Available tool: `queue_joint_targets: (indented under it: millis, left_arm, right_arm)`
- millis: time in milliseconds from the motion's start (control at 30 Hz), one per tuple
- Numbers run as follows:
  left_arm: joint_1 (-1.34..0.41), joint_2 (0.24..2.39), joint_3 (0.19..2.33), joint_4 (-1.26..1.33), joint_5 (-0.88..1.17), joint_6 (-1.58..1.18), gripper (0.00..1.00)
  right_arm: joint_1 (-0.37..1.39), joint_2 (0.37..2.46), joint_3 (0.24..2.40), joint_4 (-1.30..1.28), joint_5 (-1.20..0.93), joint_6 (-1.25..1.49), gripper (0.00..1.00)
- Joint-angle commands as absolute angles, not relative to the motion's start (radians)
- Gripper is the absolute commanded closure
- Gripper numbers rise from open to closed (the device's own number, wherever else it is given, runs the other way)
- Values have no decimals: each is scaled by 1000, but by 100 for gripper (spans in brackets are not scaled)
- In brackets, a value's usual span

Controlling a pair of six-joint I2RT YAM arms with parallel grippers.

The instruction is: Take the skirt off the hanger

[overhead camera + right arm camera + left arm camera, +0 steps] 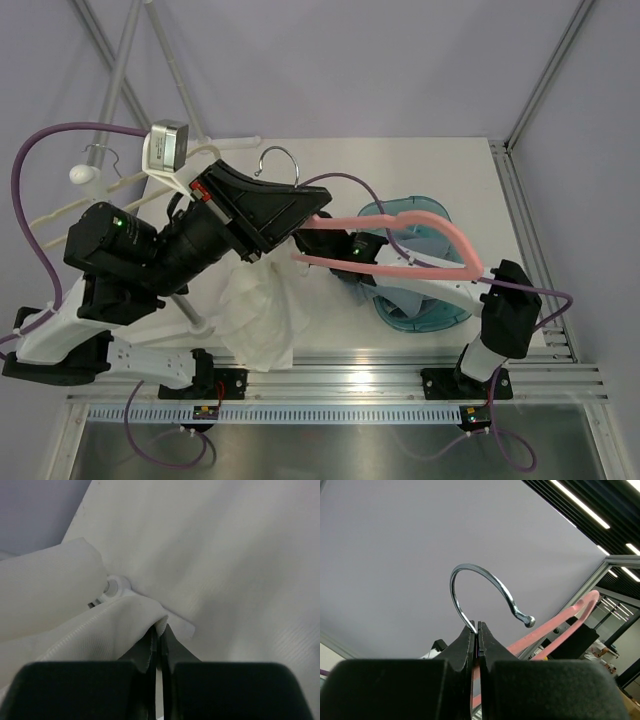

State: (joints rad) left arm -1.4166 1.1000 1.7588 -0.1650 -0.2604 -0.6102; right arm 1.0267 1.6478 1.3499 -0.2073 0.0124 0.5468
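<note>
From above, we are seeing the left gripper (300, 200) holding the pink hanger (395, 221) up over the bench (400, 160). The white skirt (262, 315) is hanging below it at lower centre, and the right gripper (352, 262) is sitting under the hanger's middle.

In the left wrist view, the jaws are pressing together on the base of the metal hook (452, 587).

In the right wrist view, the jaws are pinching the skirt's edge.

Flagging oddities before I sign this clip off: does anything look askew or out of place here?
Only mildly: the white fabric skirt sits bunched and crumpled near the table's front edge, while the pink plastic hanger is held tipped over by its metal hook in the left gripper. Nothing looks damaged or spilled.
</note>
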Motion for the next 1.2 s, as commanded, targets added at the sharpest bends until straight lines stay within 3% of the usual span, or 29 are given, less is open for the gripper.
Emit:
queue_joint_targets:
  millis: [0, 167, 300, 667, 1167]
  left_arm:
    - [-1419, 1046, 1718, -15, -261, -608, 100]
    - [-1419, 960, 1622, -87, -360, -558, 100]
    - [-1419, 894, 1530, -158, -439, -538, 100]
    - [-1419, 854, 1448, -255, -555, -505, 100]
    - [-1419, 767, 1310, -158, -574, -580, 100]
  right_arm:
    - [1074, 1671, 1350, -259, 109, 548, 100]
    - [1166, 1597, 1287, -279, 241, 558, 100]
    - [1196, 1401, 1200, -229, 291, 580, 100]
    - [1279, 1054, 1213, -308, 455, 549, 100]
    - [1378, 816, 1106, -232, 555, 534, 100]
